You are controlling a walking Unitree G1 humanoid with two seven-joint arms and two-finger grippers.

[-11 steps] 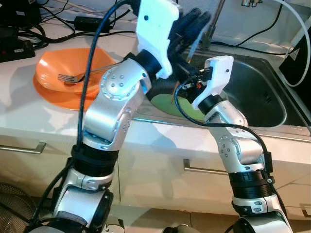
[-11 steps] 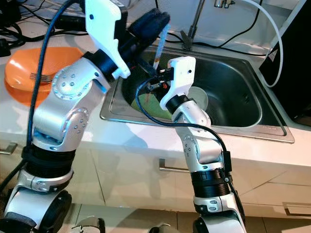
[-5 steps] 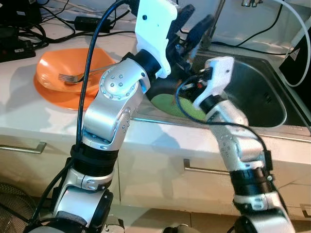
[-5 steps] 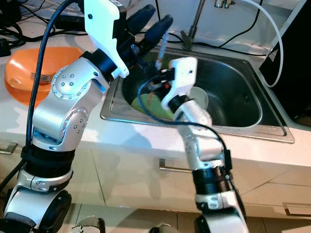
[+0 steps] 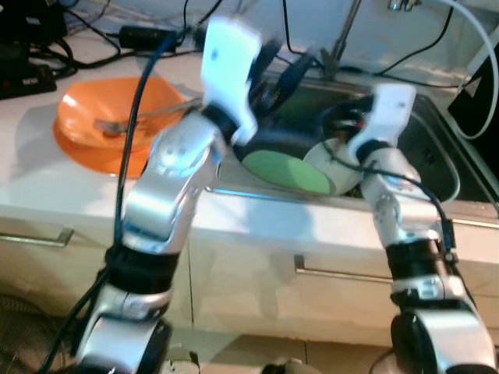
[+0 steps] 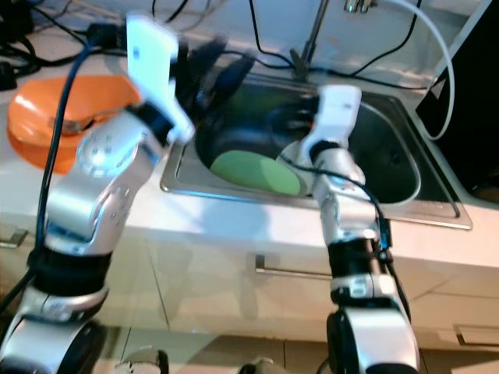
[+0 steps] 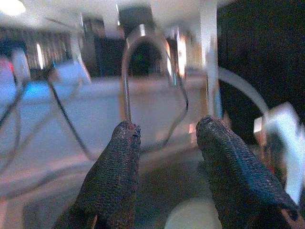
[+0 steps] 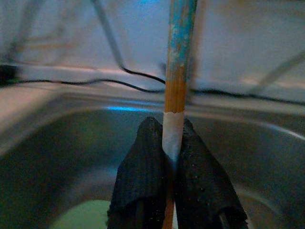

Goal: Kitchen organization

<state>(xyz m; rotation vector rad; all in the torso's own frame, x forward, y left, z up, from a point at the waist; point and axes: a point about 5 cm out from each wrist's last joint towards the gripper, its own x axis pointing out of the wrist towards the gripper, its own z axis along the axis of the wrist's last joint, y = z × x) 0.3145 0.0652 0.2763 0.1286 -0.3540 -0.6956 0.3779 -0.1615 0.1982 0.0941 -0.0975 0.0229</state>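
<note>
A thin stick-like utensil [image 8: 177, 81], orange along its shaft, blue toward one end and white where it was held, stood pinched between the two black fingers of the right end effector [image 8: 172, 157]. That end effector was over the steel sink [image 6: 390, 148], clamped tight on the utensil, with the basin wall and a dark cable behind it. Below it in the basin lay a green plate [image 5: 285, 171] with a pale round dish [image 5: 331, 164] just to its right.

The left end effector [image 7: 167, 138] hovered at the sink's far left corner, its fingers spread apart with nothing between them; past them rose the curved metal faucet [image 7: 143, 57]. In the head views both arms were blurred.

On the white counter [image 5: 47, 187] to the left of the sink sat an orange bowl [image 5: 101, 117] on an orange plate, with a fork [image 5: 125, 123] lying in the bowl. Black cables trailed along the far side of the counter.
</note>
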